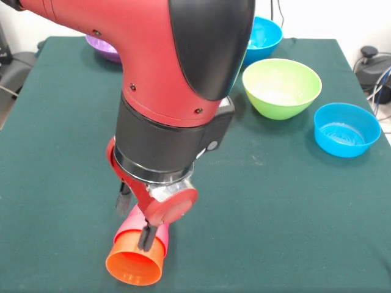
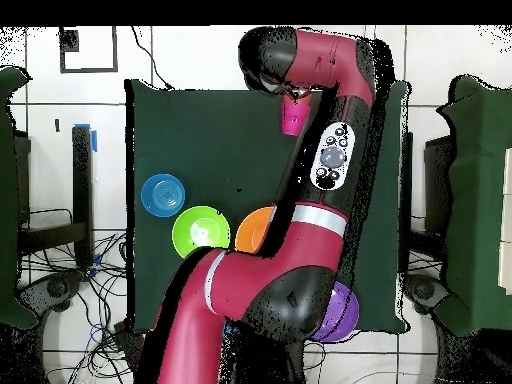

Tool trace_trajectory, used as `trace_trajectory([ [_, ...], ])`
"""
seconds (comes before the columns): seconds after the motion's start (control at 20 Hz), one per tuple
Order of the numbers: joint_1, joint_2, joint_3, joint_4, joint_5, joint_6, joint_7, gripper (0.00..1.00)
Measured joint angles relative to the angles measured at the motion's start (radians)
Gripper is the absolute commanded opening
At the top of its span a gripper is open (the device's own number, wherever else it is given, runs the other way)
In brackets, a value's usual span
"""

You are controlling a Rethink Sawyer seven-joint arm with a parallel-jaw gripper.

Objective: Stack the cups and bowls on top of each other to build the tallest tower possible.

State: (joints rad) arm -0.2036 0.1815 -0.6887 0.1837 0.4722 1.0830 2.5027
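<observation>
My gripper (image 1: 135, 218) is low over the near part of the table, its fingers on either side of a red-pink cup (image 1: 130, 224) that lies tilted with its mouth toward the camera. An orange cup (image 1: 134, 265) is nested with it at that end. The overhead view shows the red-pink cup (image 2: 291, 118) under the gripper (image 2: 294, 102). A medium lime green bowl (image 1: 282, 87), two blue bowls (image 1: 346, 129) (image 1: 264, 36) and a purple bowl (image 1: 102, 49) stand apart. The orange-yellow bowl (image 2: 255, 228) shows only from overhead. The other cups are hidden.
The table has a dark green cloth (image 1: 55, 159). The arm covers much of its middle in both views. Overhead, a blue bowl (image 2: 162, 194), the green bowl (image 2: 200, 229) and the purple bowl (image 2: 340, 315) lie near the robot's base. Cables lie on the floor.
</observation>
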Motion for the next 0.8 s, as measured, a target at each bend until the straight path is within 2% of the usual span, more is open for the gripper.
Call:
trace_trajectory([
  [0.25,-0.025,0.047,-0.084,-0.046,0.088,0.0,0.012,1.0],
  [0.8,-0.03,0.112,-0.138,-0.045,0.17,0.0,0.018,1.0],
])
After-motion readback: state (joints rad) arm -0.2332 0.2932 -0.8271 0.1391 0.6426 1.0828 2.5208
